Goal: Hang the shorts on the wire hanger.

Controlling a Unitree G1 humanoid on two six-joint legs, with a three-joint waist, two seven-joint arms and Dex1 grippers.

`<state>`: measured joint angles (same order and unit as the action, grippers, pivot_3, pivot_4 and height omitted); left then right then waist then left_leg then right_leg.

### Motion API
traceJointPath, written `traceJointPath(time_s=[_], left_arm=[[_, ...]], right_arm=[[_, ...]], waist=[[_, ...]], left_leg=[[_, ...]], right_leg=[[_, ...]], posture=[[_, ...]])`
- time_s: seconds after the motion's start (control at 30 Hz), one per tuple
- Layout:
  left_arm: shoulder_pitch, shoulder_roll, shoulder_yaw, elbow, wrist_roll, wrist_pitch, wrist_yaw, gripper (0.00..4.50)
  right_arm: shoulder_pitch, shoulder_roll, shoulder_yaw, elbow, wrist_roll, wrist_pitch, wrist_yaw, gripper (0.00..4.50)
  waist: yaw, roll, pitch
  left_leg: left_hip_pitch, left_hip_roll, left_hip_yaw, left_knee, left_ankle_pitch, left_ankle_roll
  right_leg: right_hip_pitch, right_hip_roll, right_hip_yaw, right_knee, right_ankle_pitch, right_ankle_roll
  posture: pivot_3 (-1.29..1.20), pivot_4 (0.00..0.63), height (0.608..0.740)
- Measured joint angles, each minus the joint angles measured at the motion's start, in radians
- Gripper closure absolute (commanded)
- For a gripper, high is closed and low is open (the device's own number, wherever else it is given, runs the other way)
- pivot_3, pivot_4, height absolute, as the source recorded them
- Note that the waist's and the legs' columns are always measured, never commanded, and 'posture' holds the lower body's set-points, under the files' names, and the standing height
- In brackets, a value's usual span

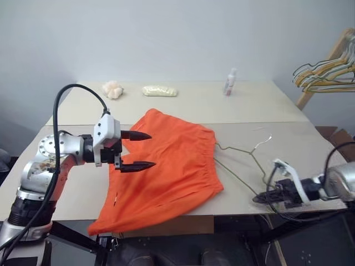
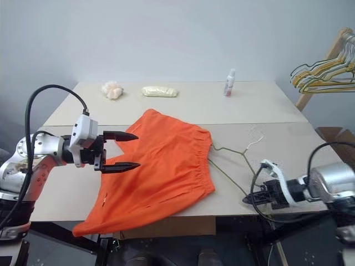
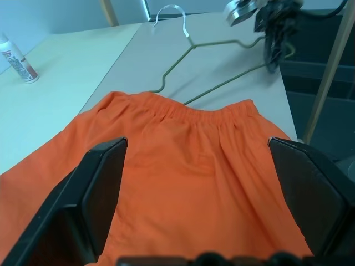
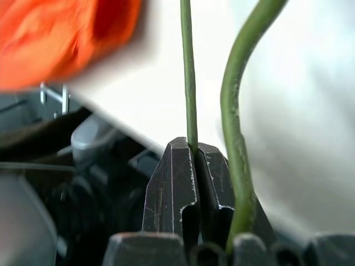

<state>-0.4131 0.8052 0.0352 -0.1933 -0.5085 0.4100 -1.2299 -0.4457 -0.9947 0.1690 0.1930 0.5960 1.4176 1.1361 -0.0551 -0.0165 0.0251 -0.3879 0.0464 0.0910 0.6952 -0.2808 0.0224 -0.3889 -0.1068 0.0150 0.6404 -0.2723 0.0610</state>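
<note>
The right gripper (image 2: 250,198) sits at the near right edge of the table (image 1: 183,102), its two fingers pinched flat together on one thin strand of the wire hanger (image 1: 244,158); in the right wrist view the strand (image 4: 188,77) runs straight up out of the closed fingertips while the second strand curves past just beside them, ungripped. From that gripper the hanger stretches away and to its left across the tabletop, the hook at the far end and the opposite corner reaching the waistband of the shorts (image 1: 163,172). The shorts lie flat just beyond that corner, waistband toward the right gripper, legs trailing off toward the near left edge, where one leg droops over the table lip. The left gripper (image 1: 138,151) hovers above the shorts' left side with its fingers spread wide and holding nothing, pointing across the cloth toward the hanger; from it the waistband lies straight ahead, and the hanger farther on in the same line. So the left arm is nearer the cloth, the right already has the wire. The coming move likely turns on bringing the hanger's free corner into a leg or waist opening, and the hanger's long side already aims at the waistband. There is open tabletop between hanger and far edge; the bottle (image 1: 230,82) and the two pale items at the back stand well apart.
</note>
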Motion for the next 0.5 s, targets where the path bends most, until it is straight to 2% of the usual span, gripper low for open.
traceJointPath(time_s=[0.27, 0.43, 0.5], left_arm=[[0.001, 0.016, 0.002, -0.001, 0.001, -0.018, -0.002, 0.11], [0.0, 0.018, 0.001, -0.005, 0.002, -0.027, -0.001, 0.11], [0.0, 0.019, 0.001, -0.005, 0.005, -0.031, -0.001, 0.11]], right_arm=[[-0.015, -0.033, 0.063, -0.048, 0.033, -0.039, 0.124, 4.5], [-0.103, 0.111, 0.067, 0.115, -0.015, -0.041, 0.041, 4.5], [-0.113, 0.135, 0.067, 0.149, -0.024, -0.041, 0.03, 4.5]], waist=[[0.02, 0.0, 0.0], [0.009, -0.001, -0.001], [0.012, -0.001, -0.001]], left_leg=[[0.001, 0.0, 0.0, 0.001, 0.0, 0.0], [0.002, 0.0, 0.001, 0.0, 0.0, 0.0], [0.0, 0.0, 0.001, 0.0, 0.0, 0.0]], right_leg=[[0.002, 0.0, -0.001, 0.0, 0.0, 0.0], [0.001, 0.0, 0.0, 0.001, 0.0, 0.0], [0.0, 0.0, -0.001, 0.0, 0.0, 0.0]], posture=[[-0.02, 0.002, 0.74], [-0.02, 0.0, 0.74], [-0.01, 0.0, 0.74]])
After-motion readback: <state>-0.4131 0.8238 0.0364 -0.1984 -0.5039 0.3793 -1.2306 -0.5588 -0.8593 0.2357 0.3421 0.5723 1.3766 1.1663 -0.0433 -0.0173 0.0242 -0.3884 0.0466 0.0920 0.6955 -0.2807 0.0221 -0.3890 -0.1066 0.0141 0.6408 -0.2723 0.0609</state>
